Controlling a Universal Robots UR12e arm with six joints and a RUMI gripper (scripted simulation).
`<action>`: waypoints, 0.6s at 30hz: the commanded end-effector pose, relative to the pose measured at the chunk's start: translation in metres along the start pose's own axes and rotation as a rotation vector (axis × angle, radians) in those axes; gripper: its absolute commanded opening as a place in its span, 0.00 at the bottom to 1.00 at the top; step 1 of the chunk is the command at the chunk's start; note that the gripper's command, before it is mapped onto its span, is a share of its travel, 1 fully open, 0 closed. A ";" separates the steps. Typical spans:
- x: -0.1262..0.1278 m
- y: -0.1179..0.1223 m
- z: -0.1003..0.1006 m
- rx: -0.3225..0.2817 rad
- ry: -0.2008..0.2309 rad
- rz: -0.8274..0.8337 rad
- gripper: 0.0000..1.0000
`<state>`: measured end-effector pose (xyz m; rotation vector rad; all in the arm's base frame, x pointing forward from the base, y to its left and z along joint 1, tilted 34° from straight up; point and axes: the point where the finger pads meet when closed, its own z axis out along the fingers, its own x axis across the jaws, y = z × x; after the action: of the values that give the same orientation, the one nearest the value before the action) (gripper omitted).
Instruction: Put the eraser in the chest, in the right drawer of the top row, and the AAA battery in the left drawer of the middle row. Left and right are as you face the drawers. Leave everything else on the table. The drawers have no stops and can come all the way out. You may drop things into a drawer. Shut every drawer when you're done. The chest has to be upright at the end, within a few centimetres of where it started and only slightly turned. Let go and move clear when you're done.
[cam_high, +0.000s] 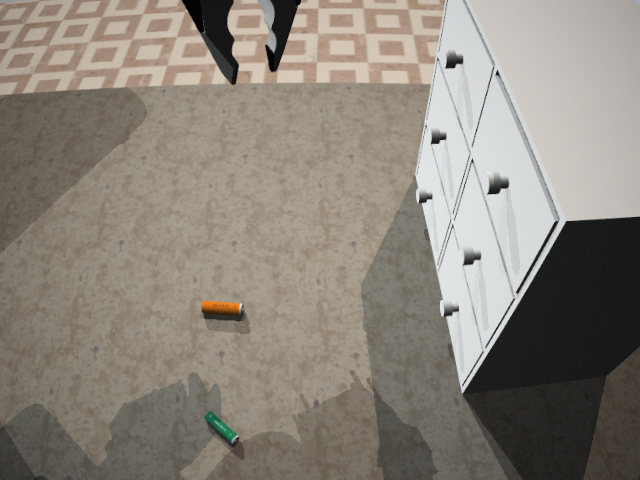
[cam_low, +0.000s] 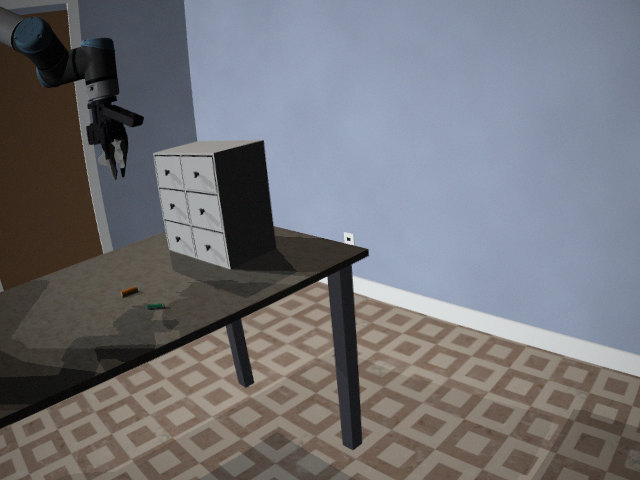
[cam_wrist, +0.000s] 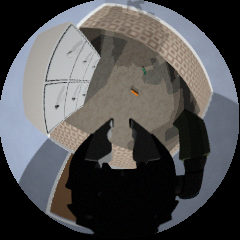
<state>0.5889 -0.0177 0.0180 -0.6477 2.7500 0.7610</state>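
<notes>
From the top: find the likely AAA battery, the slimmer green one (cam_high: 221, 427) (cam_low: 155, 306) (cam_wrist: 144, 70), lying on the counter (cam_high: 289, 180) (cam_low: 93, 279) (cam_wrist: 117, 80), well apart from the chest (cam_high: 594, 129) (cam_low: 245, 201) (cam_wrist: 35, 85). Leave the stouter orange battery (cam_high: 222, 308) (cam_low: 129, 291) (cam_wrist: 134, 92) where it lies. Don't count on the eraser: not in sight, perhaps already inside the top-row right drawer (cam_high: 522, 196) (cam_low: 205, 164) (cam_wrist: 62, 65), though impossible to confirm with that front closed.

From the exterior: note the gripper (cam_high: 253, 76) (cam_low: 119, 177) (cam_wrist: 121, 119) hanging in front of the chest's left side, touching nothing. If opening the middle-row left drawer comes next, as seems likely, come down level with its knob (cam_high: 438, 135) (cam_low: 172, 206) (cam_wrist: 74, 98) and approach squarely. Pull straight and stop well short: no stops to catch an overlong draw, and a skewed tug could turn the chest.

From the wrist: see fingers partly parted, holding nothing. Turn and line up to straddle the knob without brushing its neighbours, then close firmly before drawing back. Let go cleanly before fetching the battery, and keep clear of the pulled-out drawer.
</notes>
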 end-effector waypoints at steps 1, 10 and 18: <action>-0.006 0.018 0.010 -0.011 -0.010 -0.279 0.20; -0.008 0.031 0.018 -0.012 -0.014 -0.587 0.20; -0.011 0.045 0.025 -0.013 -0.018 -0.847 0.20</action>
<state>0.5829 0.0207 0.0195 -1.3749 2.3369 0.6048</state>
